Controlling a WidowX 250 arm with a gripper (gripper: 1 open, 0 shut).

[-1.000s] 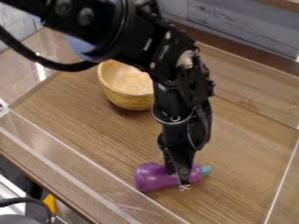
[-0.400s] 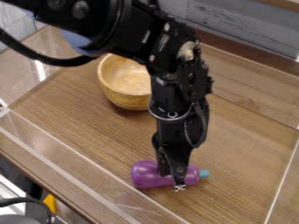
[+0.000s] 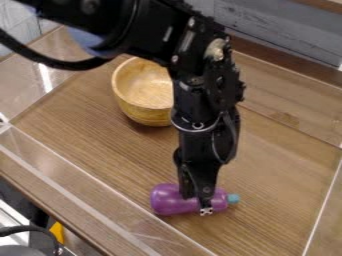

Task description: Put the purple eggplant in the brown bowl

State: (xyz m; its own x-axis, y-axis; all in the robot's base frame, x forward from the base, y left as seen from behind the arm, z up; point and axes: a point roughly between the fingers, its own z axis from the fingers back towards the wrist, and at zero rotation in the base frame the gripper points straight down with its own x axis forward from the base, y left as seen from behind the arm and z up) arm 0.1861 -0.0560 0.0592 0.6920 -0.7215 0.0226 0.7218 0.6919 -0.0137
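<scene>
The purple eggplant lies on its side low over the wooden table near the front edge, its teal stem cap pointing right. My gripper points straight down and is shut on the eggplant near its stem end; one dark finger crosses the front of the body. I cannot tell whether the eggplant rests on the table or hangs just off it. The brown bowl stands upright at the back left, hollow, well apart from the gripper. The black arm hides the bowl's right rim.
The wooden table is bordered by a clear raised wall along the front and left. A grey plank wall runs behind it. Bare wood lies between the eggplant and the bowl.
The eggplant and the gripper have shifted slightly left together. The grip has stayed shut throughout.
</scene>
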